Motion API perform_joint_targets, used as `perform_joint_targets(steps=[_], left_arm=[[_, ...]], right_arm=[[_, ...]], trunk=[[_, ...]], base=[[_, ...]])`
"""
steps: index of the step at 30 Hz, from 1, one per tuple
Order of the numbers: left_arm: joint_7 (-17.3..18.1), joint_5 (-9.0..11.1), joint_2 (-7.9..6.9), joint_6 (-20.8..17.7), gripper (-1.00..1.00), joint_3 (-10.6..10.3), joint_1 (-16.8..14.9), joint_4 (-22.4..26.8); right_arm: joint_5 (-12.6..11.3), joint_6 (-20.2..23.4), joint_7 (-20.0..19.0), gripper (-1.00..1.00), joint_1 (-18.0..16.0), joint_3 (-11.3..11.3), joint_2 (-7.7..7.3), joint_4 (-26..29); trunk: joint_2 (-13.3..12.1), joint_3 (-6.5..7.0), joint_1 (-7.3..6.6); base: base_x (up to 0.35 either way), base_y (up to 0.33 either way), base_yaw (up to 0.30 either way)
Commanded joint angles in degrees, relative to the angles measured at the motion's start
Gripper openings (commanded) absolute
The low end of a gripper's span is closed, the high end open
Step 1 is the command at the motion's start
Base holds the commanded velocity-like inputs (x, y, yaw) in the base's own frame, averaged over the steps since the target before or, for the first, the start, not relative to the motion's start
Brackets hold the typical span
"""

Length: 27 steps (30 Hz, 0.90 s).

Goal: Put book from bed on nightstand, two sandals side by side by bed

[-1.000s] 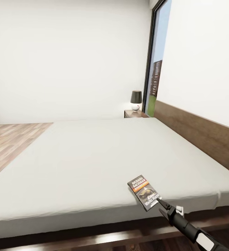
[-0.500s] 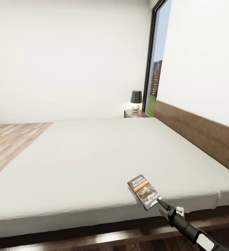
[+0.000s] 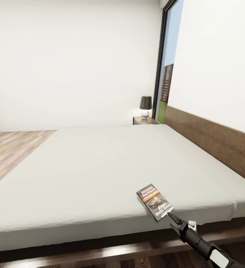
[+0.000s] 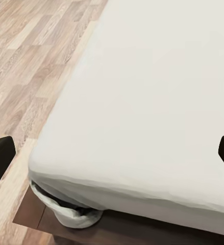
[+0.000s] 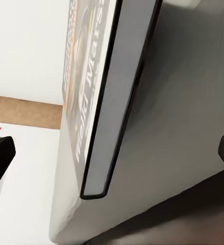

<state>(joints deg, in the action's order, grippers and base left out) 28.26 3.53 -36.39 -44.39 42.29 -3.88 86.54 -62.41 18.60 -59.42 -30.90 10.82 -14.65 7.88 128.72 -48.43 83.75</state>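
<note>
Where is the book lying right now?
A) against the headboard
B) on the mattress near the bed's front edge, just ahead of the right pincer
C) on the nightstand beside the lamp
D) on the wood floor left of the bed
B: in the head view the book rests tilted on the grey mattress of the bed near its front edge, with the right pincer reaching its near corner.

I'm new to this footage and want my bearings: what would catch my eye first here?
The large bed with its bare grey mattress spans most of the head view. Near its near edge lies the small dark book, with the right gripper just short of its corner, jaws spread either side of the book's edge in the wrist view. At the far corner a nightstand carries a dark-shaded lamp.
</note>
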Motion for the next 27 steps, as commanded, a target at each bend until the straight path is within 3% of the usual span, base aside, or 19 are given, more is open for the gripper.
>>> perform_joint_targets(steps=[1,27], left_arm=[[0.05,0.35,0.0,-0.5,1.0,0.07,-0.07,0.03],[0.07,0.36,0.0,-0.52,1.0,0.07,-0.06,0.04]], right_arm=[[-0.61,0.47,-0.1,1.0,-0.04,0.43,-0.03,0.0],[-0.52,0.23,-0.08,1.0,-0.04,0.52,1.07,0.03]], trunk=[[0.04,-0.06,0.0],[0.04,-0.06,0.0]], base=[[0.0,0.0,0.0],[0.0,0.0,0.0]])
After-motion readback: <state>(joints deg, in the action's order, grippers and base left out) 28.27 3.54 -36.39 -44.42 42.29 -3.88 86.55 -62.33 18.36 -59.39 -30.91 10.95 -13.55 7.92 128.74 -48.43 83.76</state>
